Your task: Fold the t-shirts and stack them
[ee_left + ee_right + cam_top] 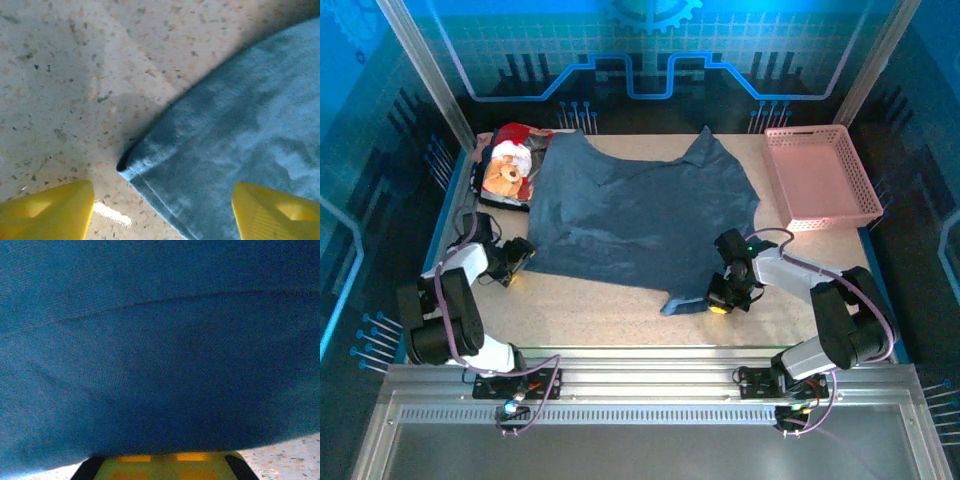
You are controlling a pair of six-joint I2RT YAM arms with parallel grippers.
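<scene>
- From above, we see the slate-blue t-shirt [640, 215] spread flat on the table [620, 312], the red teddy-bear shirt [510, 172] at the far left corner and a pink basket [820, 178] far right; the left gripper [517, 262] sits at the blue shirt's near left corner, the right gripper [725, 292] at its near right edge
- At the left wrist, yellow fingertips [50, 212] stand apart, straddling that corner, gripping nothing
- At the right wrist, blue cloth covers a yellow pad [160, 462]; those fingers are closed, most likely on the cloth

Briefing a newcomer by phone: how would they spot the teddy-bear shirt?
On the table, look far left. A bunched red t-shirt lies there, against the spread slate-blue t-shirt. Only it is red and carries a teddy-bear print; its neighbour is plain.
</scene>
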